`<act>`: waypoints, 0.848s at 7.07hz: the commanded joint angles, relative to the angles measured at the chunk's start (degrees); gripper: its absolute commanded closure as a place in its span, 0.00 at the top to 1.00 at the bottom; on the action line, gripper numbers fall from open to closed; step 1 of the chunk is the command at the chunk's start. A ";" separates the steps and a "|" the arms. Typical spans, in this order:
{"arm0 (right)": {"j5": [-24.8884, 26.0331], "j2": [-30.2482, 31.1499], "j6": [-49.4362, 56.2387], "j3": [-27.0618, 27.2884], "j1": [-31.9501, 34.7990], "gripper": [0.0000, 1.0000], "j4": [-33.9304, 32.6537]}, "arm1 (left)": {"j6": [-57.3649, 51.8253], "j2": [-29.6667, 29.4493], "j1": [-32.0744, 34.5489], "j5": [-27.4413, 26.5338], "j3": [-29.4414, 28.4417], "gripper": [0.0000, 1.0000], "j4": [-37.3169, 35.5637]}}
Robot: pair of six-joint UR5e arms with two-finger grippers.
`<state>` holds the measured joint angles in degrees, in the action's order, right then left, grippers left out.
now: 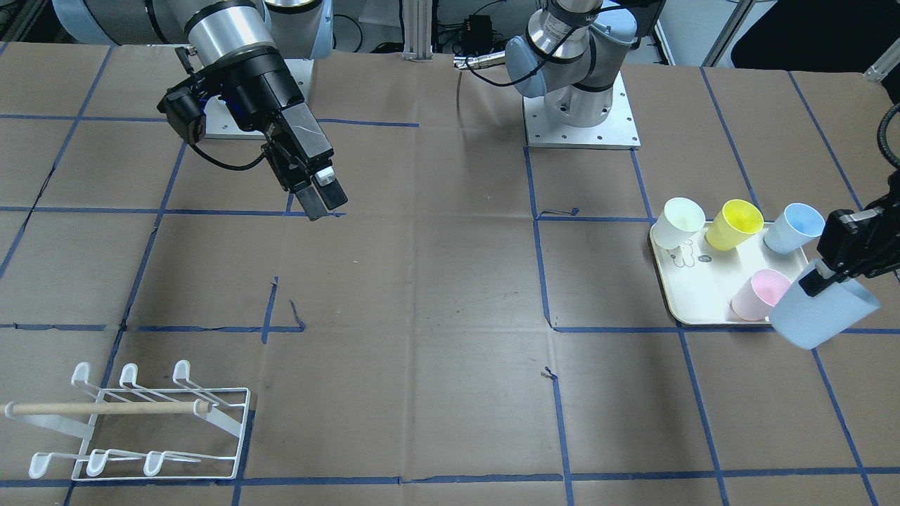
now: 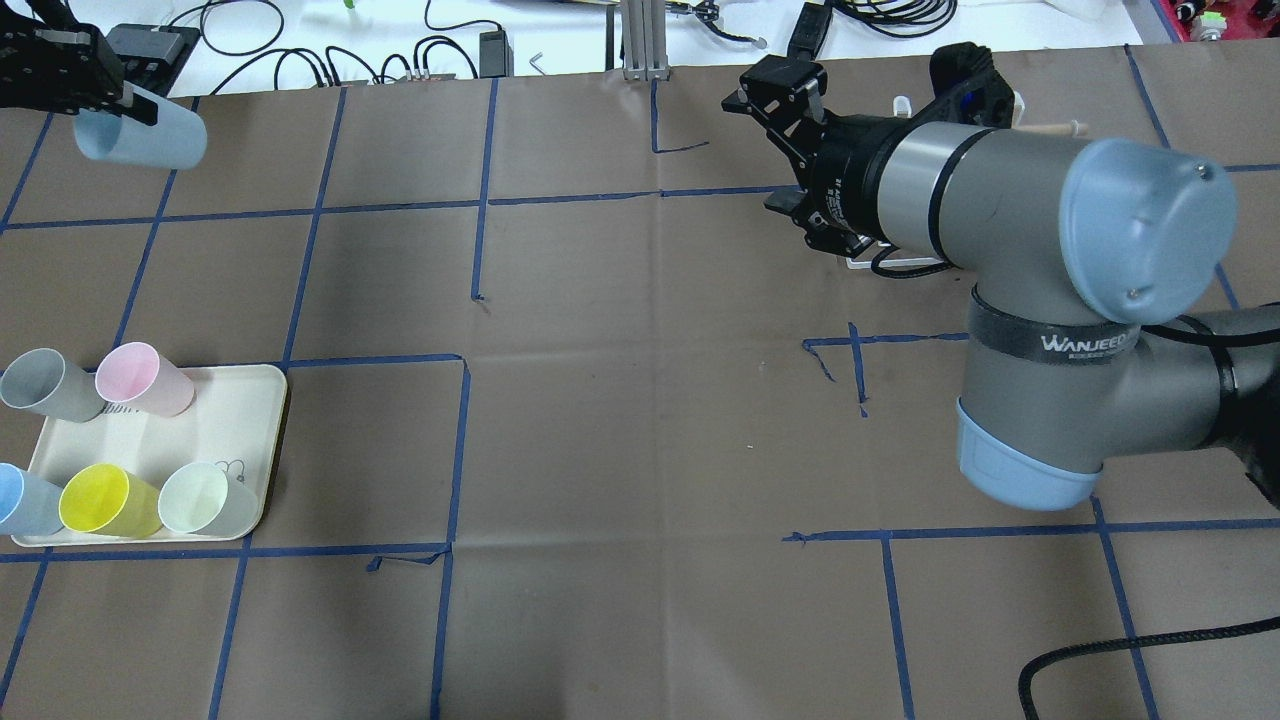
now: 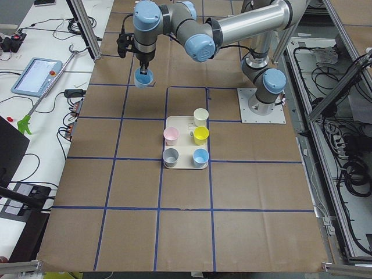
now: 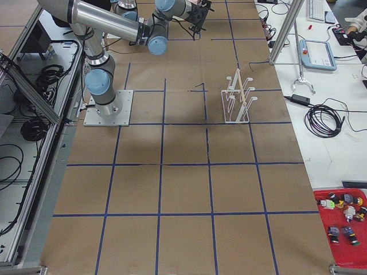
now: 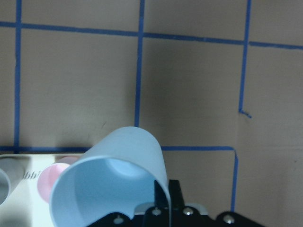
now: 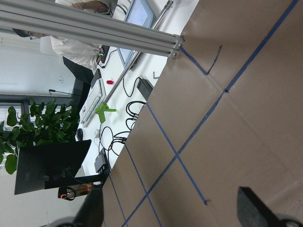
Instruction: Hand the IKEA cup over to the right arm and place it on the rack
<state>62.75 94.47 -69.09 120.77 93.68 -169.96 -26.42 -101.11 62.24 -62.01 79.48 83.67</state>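
My left gripper (image 1: 821, 280) is shut on the rim of a pale blue IKEA cup (image 1: 823, 313) and holds it tilted in the air beside the tray. The cup also shows in the overhead view (image 2: 140, 140) and the left wrist view (image 5: 113, 184), mouth toward the camera. My right gripper (image 1: 318, 197) hangs open and empty above the table, far from the cup; its fingertips (image 6: 94, 210) stand wide apart in the right wrist view. The white wire rack (image 1: 140, 422) with a wooden dowel stands near the table's far edge on the right arm's side; it also shows in the exterior right view (image 4: 238, 97).
A cream tray (image 1: 692, 302) holds several upright cups: whitish (image 1: 682, 221), yellow (image 1: 735, 223), blue (image 1: 794, 226), pink (image 1: 759, 294) and a grey one (image 2: 45, 385). Brown paper with blue tape lines covers the table.
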 commanded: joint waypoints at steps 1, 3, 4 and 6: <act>-2.02 -0.16 -8.05 1.66 0.01 1.00 -9.63 | -1.00 1.44 0.17 14.40 7.41 0.00 -12.32; -5.59 -0.16 -13.76 3.33 0.10 1.00 -11.35 | -1.18 1.71 5.67 20.24 15.32 0.00 -30.04; -7.10 -0.07 -19.18 3.34 0.10 1.00 -11.27 | -0.83 1.01 8.40 20.43 19.10 0.00 -40.93; -5.89 -0.42 -20.65 3.77 0.10 0.99 -17.73 | -0.92 0.57 9.48 28.57 28.05 0.00 -56.60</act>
<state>56.56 94.29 -88.62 124.22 93.74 -183.78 -27.35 -100.09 70.98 -37.83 102.05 37.37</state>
